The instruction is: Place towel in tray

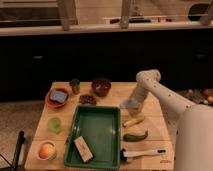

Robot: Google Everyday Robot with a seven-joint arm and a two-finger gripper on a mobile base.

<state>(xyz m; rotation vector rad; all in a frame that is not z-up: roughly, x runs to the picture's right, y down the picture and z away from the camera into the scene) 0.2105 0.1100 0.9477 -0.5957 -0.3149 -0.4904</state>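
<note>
1. The gripper (132,102) is seen lowered at the right-hand side of the wooden table (150,95), at the end of the white arm (160,92). Whether it is clenched or released cannot be told.
2. The towel (128,105) is found directly under the gripper, touching it or nearly so, lying on the table top.
3. The tray (98,109) is placed just left of the towel, apart from it. A pale block (83,148) is held in its near left corner.
4. A yellow item (133,121), a green vegetable (136,136) and a white-handled brush (142,153) are laid out in front of the towel, right of the tray.
5. A dark red bowl (101,86) is set behind the tray, and an orange bowl (52,102) with a blue pad (58,95) at the far left.
</note>
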